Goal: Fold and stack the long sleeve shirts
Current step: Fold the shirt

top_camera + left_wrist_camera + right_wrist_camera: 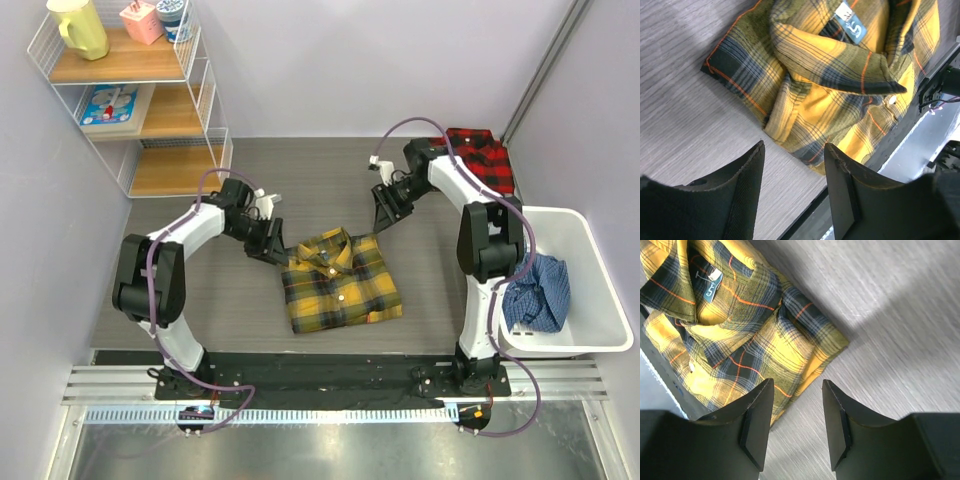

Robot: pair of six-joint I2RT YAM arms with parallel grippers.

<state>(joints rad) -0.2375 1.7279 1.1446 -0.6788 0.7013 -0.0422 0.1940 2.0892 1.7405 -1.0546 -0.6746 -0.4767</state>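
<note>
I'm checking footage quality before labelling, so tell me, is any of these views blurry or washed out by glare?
Top external: evenly lit and sharp, with soft shadows only, the yellow shirt clear. Left wrist: the shirt's plaid is crisp, but the dark fingers up close show little detail. Right wrist: a pale sheen lies on the table, nothing blown out.

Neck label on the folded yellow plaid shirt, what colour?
Blue with pale print; the neck label shows best in the left wrist view.
</note>
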